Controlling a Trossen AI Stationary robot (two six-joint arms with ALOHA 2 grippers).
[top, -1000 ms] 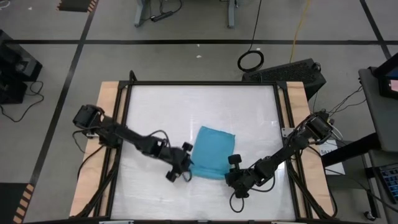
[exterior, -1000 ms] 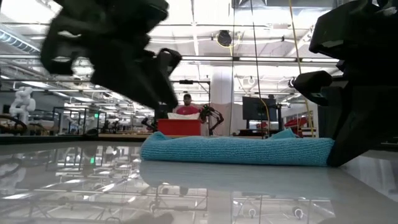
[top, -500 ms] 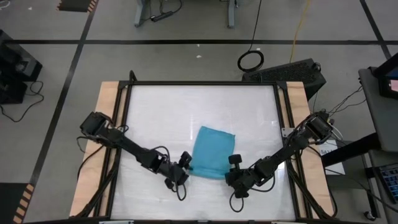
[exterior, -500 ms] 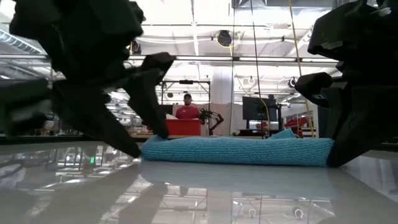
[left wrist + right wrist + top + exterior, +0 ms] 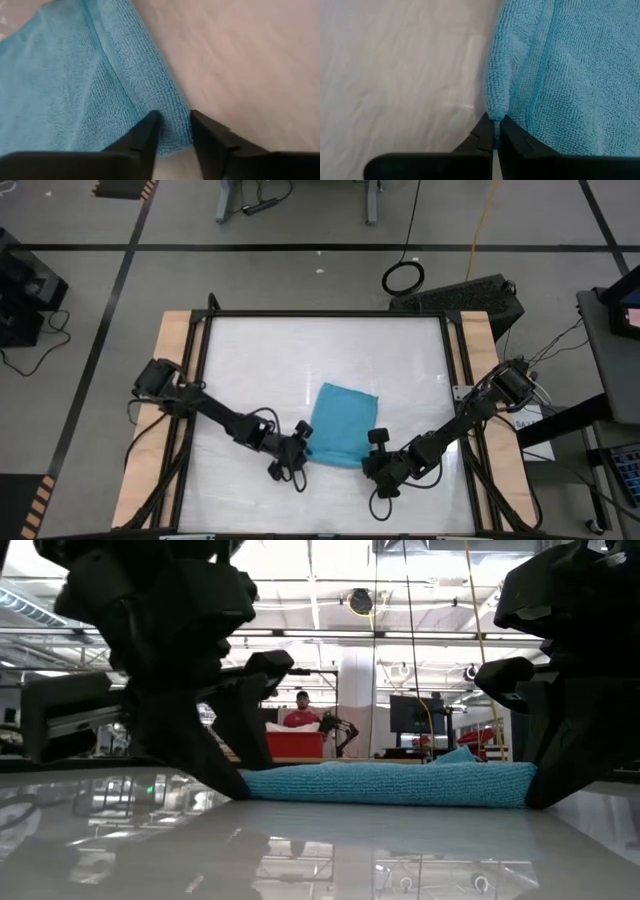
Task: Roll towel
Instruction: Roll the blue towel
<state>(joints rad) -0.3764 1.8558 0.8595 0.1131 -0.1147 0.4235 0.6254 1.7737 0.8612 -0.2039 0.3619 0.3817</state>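
Note:
The turquoise towel [image 5: 343, 425] lies folded flat on the white table. My left gripper [image 5: 302, 450] is down at the towel's near left corner [image 5: 175, 132], open, with one finger on each side of that corner's thick edge. My right gripper [image 5: 369, 461] is at the near right corner, shut on the towel. In the low view the towel [image 5: 390, 783] stretches between my left gripper [image 5: 225, 775] and my right gripper [image 5: 545, 790]. My left gripper stands astride the towel's near left corner [image 5: 176, 142], slanting down from the table's left; one fingertip [image 5: 150, 131] is over the cloth, the other [image 5: 202, 131] beside its edge. Whether they touch it, I cannot tell. My right gripper pinches the folded edge at the towel's near right corner [image 5: 496, 114] between its two shut fingers. It slants down from the table's right. The towel lies flat on the table.
A black frame [image 5: 325, 313] and wooden side strips [image 5: 178, 350] border the white table. Bare tabletop lies beyond the towel's far edge [image 5: 320, 350]. A person stands far off in the room behind [image 5: 301, 712].
My left gripper has come down to the tabletop at the towel's near left corner, rolling a little as it went. The towel lies where it was.

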